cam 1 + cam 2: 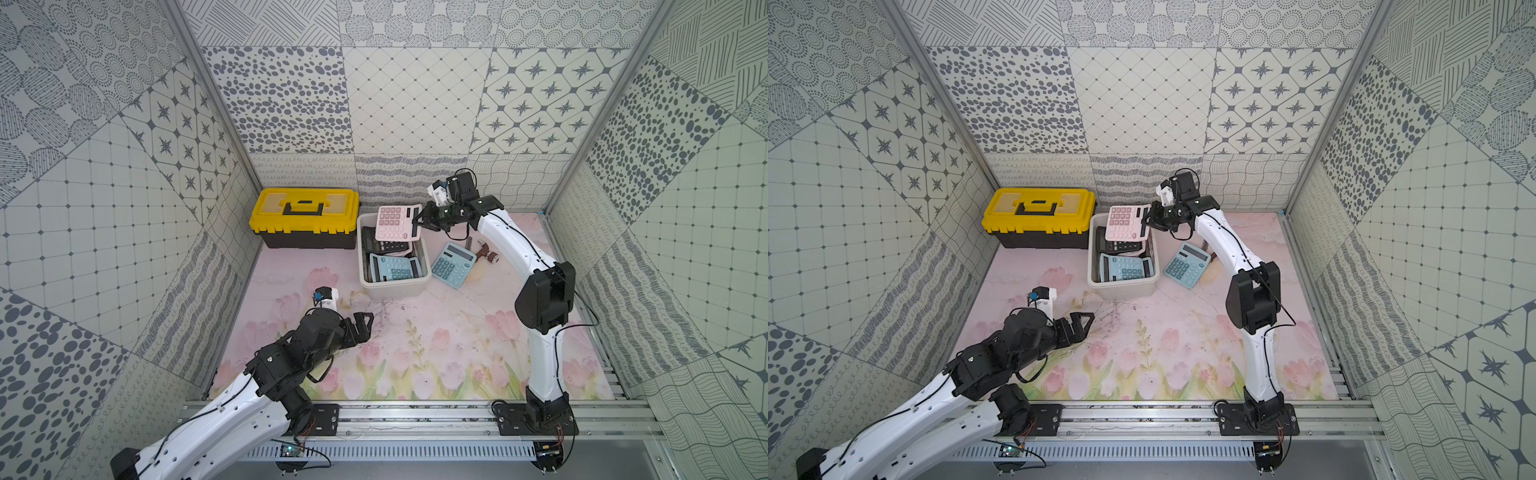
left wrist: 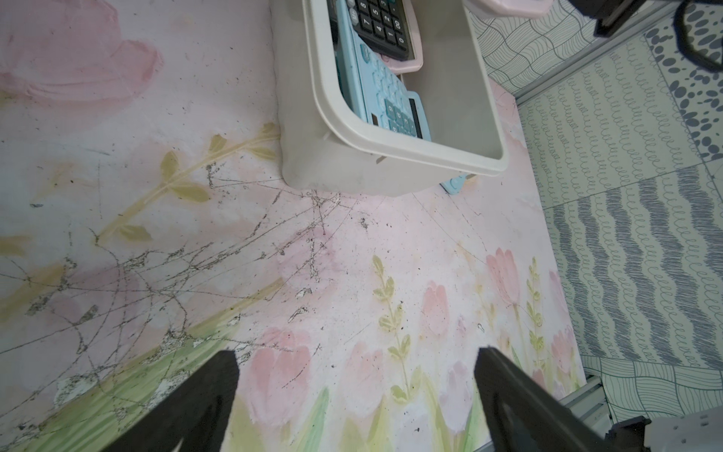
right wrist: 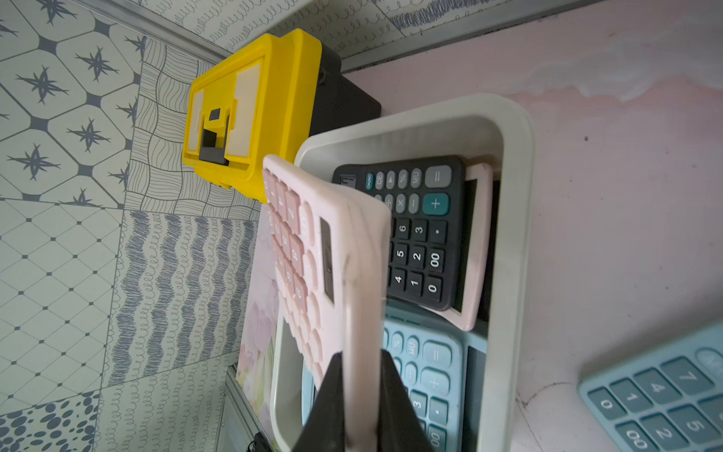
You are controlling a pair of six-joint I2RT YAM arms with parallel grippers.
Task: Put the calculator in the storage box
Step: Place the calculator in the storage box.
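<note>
Scratched pink tulip mat, patterned wall panels on 3 sides. Right gripper pinches pink calculator over storage box; left gripper spread, empty.

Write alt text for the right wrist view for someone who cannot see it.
The right gripper is shut on a pink calculator, held tilted above the open storage box. Inside lie a black calculator and a blue calculator; a yellow-lidded toolbox stands beyond.

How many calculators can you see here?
5. Pink calculator in the right gripper above the box; black calculator, pink one under it and blue calculator inside; blue one on the table. Others may be hidden.
</note>
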